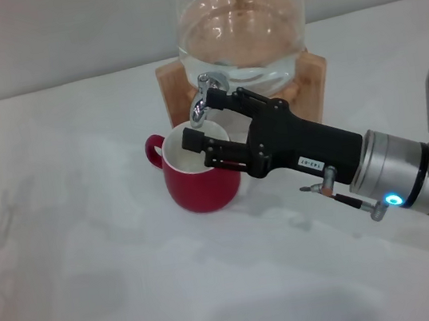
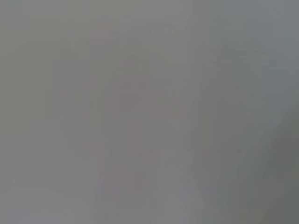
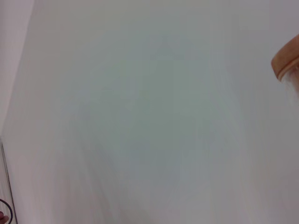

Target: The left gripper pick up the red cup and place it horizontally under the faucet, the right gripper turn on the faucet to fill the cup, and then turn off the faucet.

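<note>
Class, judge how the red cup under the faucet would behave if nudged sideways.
The red cup looks glossy, so it would probably slide rather than grip. Its squat, wide shape suggests it is unlikely to tip. It looks ceramic, so likely stiff and breakable against the faucet.

Glossy ceramic red cup (image 1: 199, 180), shiny chrome faucet (image 1: 207, 97) — clear glass jar (image 1: 244, 31), wooden stand (image 1: 310, 73)

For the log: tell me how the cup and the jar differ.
The cup is opaque red with a white inside; the jar is clear glass showing water. The cup sits on the table; the jar sits raised on a wooden stand. The cup is smaller. Both stand upright.
</note>
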